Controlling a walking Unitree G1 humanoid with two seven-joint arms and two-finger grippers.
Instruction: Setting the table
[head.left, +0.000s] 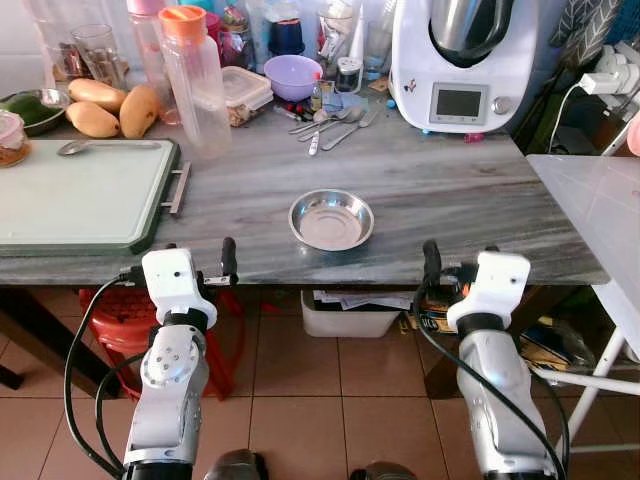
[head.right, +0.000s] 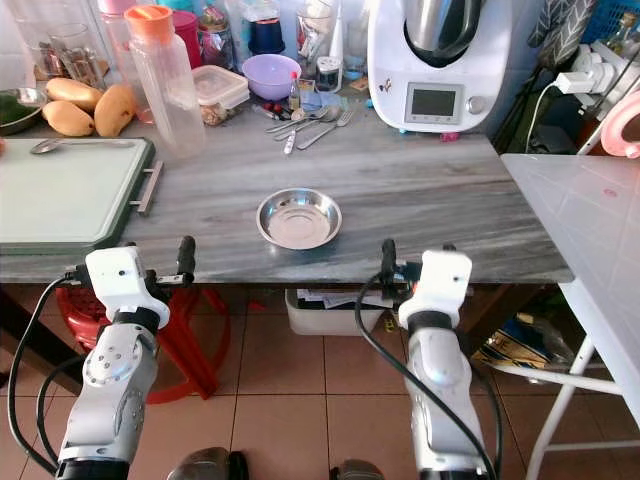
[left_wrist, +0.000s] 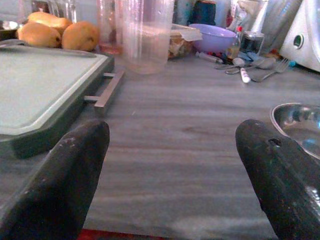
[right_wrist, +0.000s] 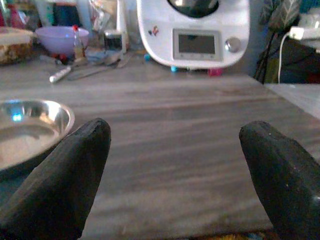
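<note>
Left tool (left_wrist: 170, 190): fingers spread wide, nothing between them; held level at the near edge of the worktop (head.left: 450, 190), pointing across it.
Right tool (right_wrist: 185, 185): fingers likewise spread apart and empty; also at the near edge, pointing the same way.
Steel bowl (head.left: 331, 220): stands upright and empty on the worktop, a little ahead of both tools and between them; inward-right of the left tool, inward-left of the right tool; in each wrist view its rim shows at the inner side, beside the inner finger.
Nearer arm: judged about equal; the bowl sits roughly midway; the right wrist view shows more of it (right_wrist: 30, 125), so the right tool may have the slightly shorter reach; not certain.
Cutlery (head.left: 335, 125): spoons and a fork lie in a loose heap well beyond the bowl, ahead of the gap between the tools, near the white kitchen machine (head.left: 462, 65); long axes slant, handles toward the tools, heads away.
Cutting board (head.left: 75, 195): ahead and outward of the left tool; a spoon (head.left: 75, 147) lies along its far edge.
Key relation: bowl is round, so no axis to match; either tool must swing inward to reach its rim; cutlery needs a long forward reach past the bowl.
</note>
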